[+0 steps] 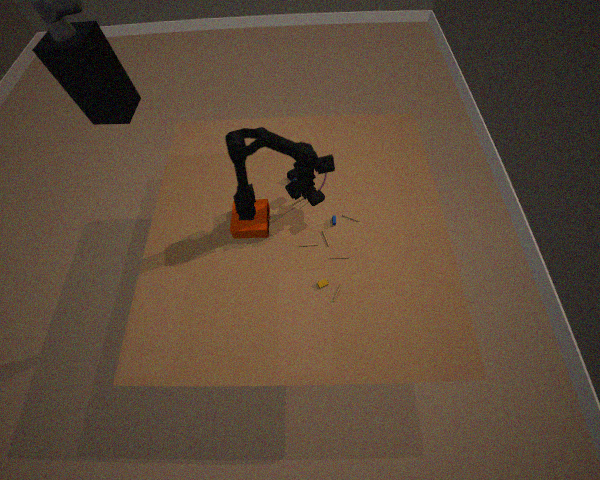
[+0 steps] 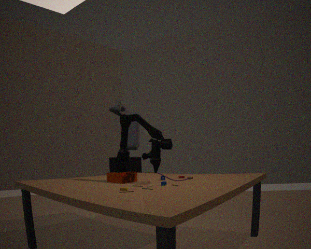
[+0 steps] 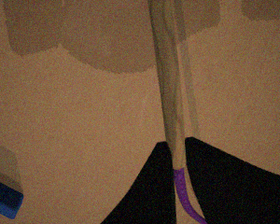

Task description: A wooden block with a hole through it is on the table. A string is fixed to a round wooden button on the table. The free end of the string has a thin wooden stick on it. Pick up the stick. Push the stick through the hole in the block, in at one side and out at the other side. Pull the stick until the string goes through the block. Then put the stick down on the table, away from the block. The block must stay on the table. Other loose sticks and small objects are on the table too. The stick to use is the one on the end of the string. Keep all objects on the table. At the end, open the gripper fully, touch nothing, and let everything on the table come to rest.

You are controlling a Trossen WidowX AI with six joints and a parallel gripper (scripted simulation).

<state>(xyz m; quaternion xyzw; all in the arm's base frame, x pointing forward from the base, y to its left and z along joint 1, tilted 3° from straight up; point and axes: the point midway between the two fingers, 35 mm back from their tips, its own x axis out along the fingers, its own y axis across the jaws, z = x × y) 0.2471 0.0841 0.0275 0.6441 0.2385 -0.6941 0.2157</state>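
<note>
Right of centre in the exterior view, low above the pale, fine-grained wooden table [image 1: 269, 330] [image 2: 139, 203], the black gripper [image 2: 156, 171] [image 3: 175, 149] is clamped on the thin, faintly streaked wooden stick [image 3: 167, 75], which runs to the top edge of the wrist frame, its lower end joined to a smooth purple string [image 1: 324, 181] [image 2: 174, 180] [image 3: 183, 193]. In the exterior view the string curves down rightward to the round wooden button [image 2: 189, 178], with a squarish blue block [image 2: 163, 177] right of the fingertips and a flat red piece [image 2: 181, 177] farther right.
</note>
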